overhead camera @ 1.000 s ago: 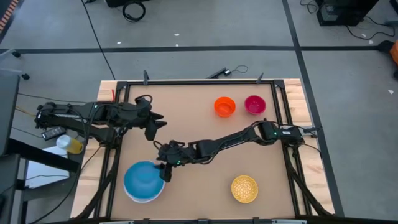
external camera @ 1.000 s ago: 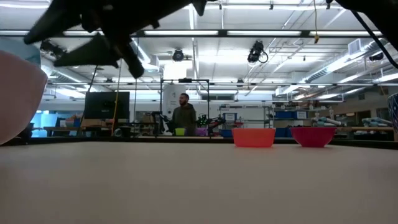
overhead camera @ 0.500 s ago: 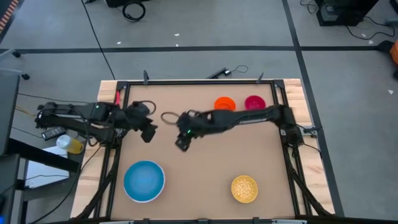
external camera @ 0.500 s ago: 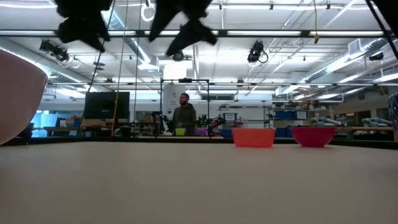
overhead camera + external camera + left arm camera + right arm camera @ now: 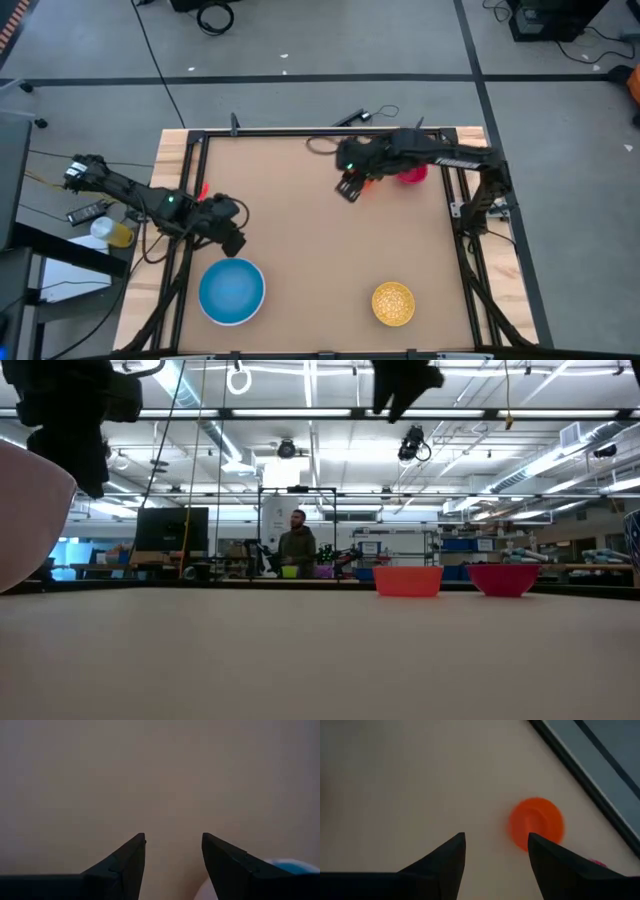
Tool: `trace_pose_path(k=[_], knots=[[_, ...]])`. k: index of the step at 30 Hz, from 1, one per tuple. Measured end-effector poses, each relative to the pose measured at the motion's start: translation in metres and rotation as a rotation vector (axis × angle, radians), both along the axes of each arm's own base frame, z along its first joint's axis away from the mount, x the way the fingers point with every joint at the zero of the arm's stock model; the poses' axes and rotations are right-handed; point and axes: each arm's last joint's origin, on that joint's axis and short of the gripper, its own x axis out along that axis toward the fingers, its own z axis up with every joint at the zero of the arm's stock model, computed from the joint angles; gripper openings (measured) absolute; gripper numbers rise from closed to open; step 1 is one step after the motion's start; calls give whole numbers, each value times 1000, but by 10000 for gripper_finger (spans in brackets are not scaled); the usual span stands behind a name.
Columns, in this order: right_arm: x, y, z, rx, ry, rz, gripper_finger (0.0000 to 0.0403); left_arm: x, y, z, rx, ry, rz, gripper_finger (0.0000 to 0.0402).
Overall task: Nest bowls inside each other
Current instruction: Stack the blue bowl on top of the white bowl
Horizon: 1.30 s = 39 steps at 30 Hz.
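Observation:
A light blue bowl sits inside a white bowl whose rim shows at the table's near left. The white bowl's wall fills the low view's left edge. A speckled yellow bowl stands near right. At the far right are an orange bowl and a magenta bowl, both partly under my right arm in the high view. My right gripper hovers open above the table beside the orange bowl. My left gripper hangs open just beyond the blue bowl's far rim.
Black frame rails border the brown table top on its left, right and far sides. The table's middle is bare board. A person stands far off in the room behind the table.
My right gripper has risen from the blue bowl's rim and swung across the table toward the far right, ending over the orange bowl. My left gripper has dropped and moved toward the near edge, closer to the blue bowl. The blue bowl has settled down into the white bowl; the other bowls have stayed in place.

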Motion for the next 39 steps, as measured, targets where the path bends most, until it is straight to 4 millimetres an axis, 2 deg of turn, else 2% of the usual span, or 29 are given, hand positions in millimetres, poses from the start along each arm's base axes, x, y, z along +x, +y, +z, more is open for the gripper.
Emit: trace_pose_path(k=[3, 6, 10, 12, 14, 17, 22, 25, 29, 33, 35, 39], knots=[[-21, -17, 12, -18, 12, -54, 219, 0, 2, -3, 46, -7, 18, 198], [-40, -45, 10, -14, 36, -143, 218, 4, 9, -4, 125, -38, 40, 198], [-67, -81, -10, 67, 96, -302, 217, 17, 24, 2, 176, -116, 19, 198], [-81, -88, -23, 141, 131, -359, 217, 25, 32, 6, 189, -168, -12, 198], [-93, -86, -36, 237, 162, -387, 216, 31, 39, 10, 201, -221, -59, 198], [-105, -61, -56, 335, 190, -340, 216, 41, 50, 15, 244, -278, -130, 198], [-120, -14, -94, 371, 151, -282, 216, 60, 65, 17, 343, -348, -220, 198], [-127, 6, -111, 450, 83, -293, 216, 77, 71, 14, 289, -431, -268, 198], [-130, 38, -129, 535, 35, -174, 216, 103, 76, 8, 230, -549, -275, 198], [-129, 76, -150, 544, 29, 62, 216, 122, 70, 0, 168, -605, -291, 198], [-128, 92, -160, 540, 24, 164, 216, 127, 63, 0, 137, -578, -327, 194], [-124, 113, -173, 508, -36, 295, 216, 131, 50, 17, 85, -507, -312, 178]])
